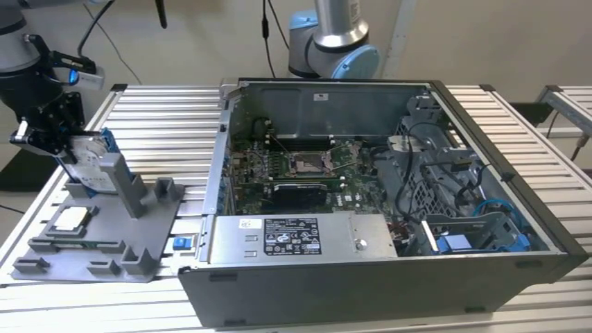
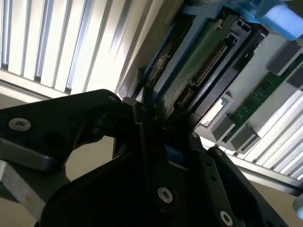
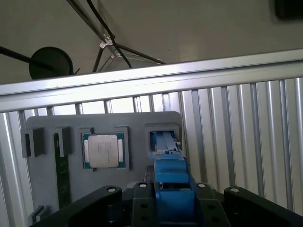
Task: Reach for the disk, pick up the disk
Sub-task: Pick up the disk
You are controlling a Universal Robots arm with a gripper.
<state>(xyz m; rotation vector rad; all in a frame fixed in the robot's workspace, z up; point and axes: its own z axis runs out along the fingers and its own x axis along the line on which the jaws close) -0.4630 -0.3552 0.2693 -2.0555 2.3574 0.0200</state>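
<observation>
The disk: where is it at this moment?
At the exterior view's left, the disk stands in a slot of the grey fixture tray, with the gripper at its upper end, left of the open computer case.

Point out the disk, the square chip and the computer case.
the disk [image 1: 87, 159]: exterior view, on its silver face.
the square chip [image 3: 101, 151]: first wrist view, middle of its metal lid.
the computer case [image 1: 370, 288]: exterior view, on its near outer wall.
</observation>
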